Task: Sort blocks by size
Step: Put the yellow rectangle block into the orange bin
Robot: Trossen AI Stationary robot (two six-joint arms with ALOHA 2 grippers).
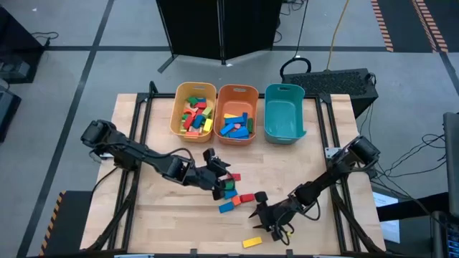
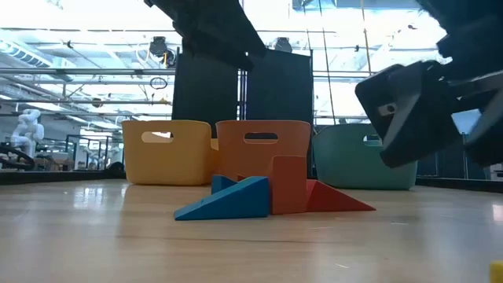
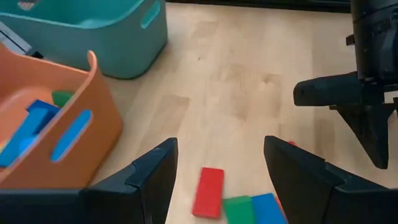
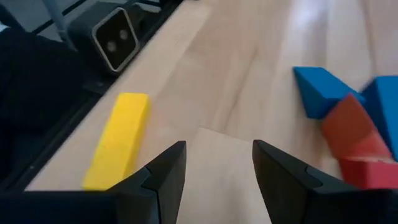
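Observation:
Several loose blocks lie flat on the table between my two grippers: a red bar, a green one, a red one, a blue one, and a yellow bar near the front edge. My left gripper is open above the red bar, with green and blue blocks beside it. My right gripper is open and low over bare table, between the yellow bar and a blue wedge and red block.
Three bins stand in a row at the far edge: yellow and orange, both holding several blocks, and teal. The low camera sits at the table's near edge by the yellow bar. Bare wood lies at the left and right.

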